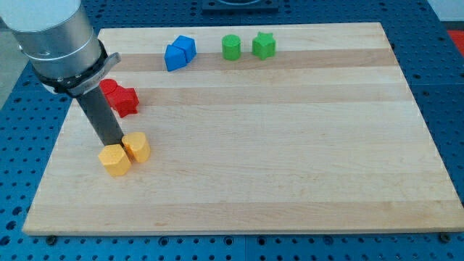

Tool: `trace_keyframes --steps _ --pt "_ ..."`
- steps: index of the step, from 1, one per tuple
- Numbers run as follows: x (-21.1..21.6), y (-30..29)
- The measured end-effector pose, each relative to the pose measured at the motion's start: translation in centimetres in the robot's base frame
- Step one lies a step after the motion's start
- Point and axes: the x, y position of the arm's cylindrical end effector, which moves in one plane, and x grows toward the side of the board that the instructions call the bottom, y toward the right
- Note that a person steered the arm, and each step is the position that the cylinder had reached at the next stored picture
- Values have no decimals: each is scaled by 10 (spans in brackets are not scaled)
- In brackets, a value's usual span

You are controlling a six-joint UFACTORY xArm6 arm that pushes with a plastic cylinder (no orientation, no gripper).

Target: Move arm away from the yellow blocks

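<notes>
Yellow blocks point(125, 154) touch each other; my tip point(117, 144) seemingly touches them, its end partly hidden.

My tip point(116, 143) down on the wooden surface point(290, 145), touching two yellow blocks point(125, 154) at their 11 o'clock. Red block point(120, 97) at 12 o'clock of them. Blue block point(180, 53) and two green blocks point(247, 47) toward 1 o'clock, well apart.

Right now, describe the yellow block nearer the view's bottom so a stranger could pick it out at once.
Start at the light wooden board and go to its left side, where my tip comes down at two touching yellow blocks. The one you want is the yellow hexagonal block, lower and further left. Its neighbour, the other yellow block, sits up and to the right of it.
</notes>
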Motion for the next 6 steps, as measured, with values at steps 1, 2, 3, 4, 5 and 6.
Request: trace_keyframes --steps 1,2,3,4,5,6 --pt "-18 -1" --pt "-20 29" --pt "-20 78" --pt "-15 111" --pt "17 234" --pt "46 273"
